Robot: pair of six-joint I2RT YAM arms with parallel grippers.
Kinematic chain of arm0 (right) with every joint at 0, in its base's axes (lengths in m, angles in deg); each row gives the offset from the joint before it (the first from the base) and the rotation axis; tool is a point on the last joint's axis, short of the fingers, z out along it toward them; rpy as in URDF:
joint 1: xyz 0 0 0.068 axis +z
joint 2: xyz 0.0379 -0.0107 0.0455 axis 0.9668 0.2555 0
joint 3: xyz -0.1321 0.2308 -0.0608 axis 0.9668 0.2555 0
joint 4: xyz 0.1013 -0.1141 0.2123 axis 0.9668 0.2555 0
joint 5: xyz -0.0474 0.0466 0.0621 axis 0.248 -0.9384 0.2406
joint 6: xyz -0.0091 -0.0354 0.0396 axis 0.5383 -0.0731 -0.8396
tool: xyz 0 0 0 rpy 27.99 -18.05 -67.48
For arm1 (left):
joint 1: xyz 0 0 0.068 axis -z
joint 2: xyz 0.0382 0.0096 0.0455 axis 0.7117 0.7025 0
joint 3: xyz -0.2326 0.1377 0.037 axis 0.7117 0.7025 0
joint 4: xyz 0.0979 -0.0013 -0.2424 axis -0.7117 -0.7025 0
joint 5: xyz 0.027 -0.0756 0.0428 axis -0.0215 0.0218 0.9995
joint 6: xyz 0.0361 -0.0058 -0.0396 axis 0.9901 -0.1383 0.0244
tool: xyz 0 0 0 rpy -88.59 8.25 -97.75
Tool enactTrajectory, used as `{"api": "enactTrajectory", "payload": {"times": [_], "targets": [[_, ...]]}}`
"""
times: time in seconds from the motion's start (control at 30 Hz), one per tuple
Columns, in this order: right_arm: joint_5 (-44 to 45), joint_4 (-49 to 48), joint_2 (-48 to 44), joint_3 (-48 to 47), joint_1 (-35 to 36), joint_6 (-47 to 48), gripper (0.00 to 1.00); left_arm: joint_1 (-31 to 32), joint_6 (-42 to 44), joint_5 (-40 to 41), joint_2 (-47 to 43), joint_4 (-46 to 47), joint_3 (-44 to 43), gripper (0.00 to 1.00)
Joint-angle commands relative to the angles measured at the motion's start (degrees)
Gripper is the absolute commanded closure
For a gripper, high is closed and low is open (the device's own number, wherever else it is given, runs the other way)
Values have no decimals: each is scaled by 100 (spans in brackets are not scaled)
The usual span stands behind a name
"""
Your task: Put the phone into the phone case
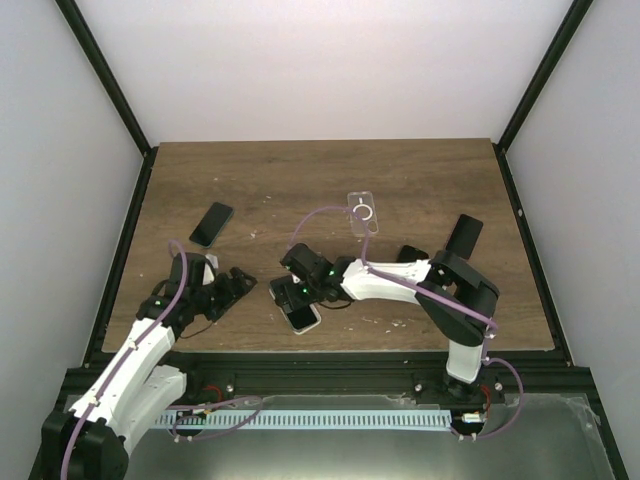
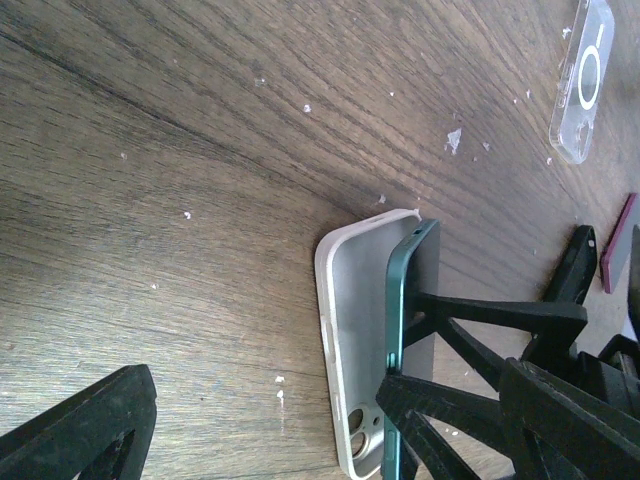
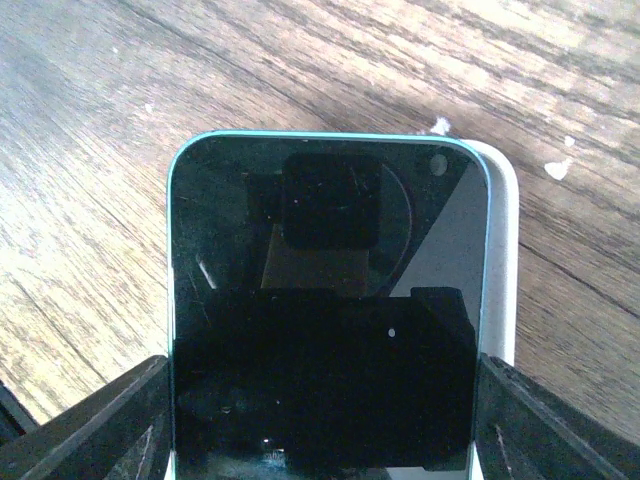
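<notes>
Phone (image 3: 325, 300) fills ctr of frame: teal rim, dark glossy screen toward cam, reflections on glass. Right end effector (image 3: 322, 425) clamps it, black fingers (image 3: 95, 425) against L & R long edges at bottom. White case (image 3: 503, 260) under phone, peeking out along R side + top-R corner; contact unclear. Wood-grain surface (image 3: 90, 130) behind, white specks (image 3: 557, 168) upper R.

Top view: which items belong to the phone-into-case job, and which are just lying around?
In the job: teal phone, held in the right fingers; white case beneath it.
Lying about: black phone, far left; clear case, mid-table; dark phone-sized item, far right.
</notes>
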Motion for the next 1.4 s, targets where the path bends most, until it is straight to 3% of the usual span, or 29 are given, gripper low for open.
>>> {"api": "enactTrajectory", "payload": {"times": [0.0,0.77,1.1,1.37], "targets": [[112,-393,-10,83,63,157,36,-29,-42,-63,-14,76,-6,6],[567,-497,81,109,87,620,34,-28,-152,-375,73,418,165,8],[804,-277,66,139,83,363,15,-20,-98,-755,265,815,312,18],[804,-189,-470,230,81,311,2,-18,9,-829,708,987,303,23]]}}
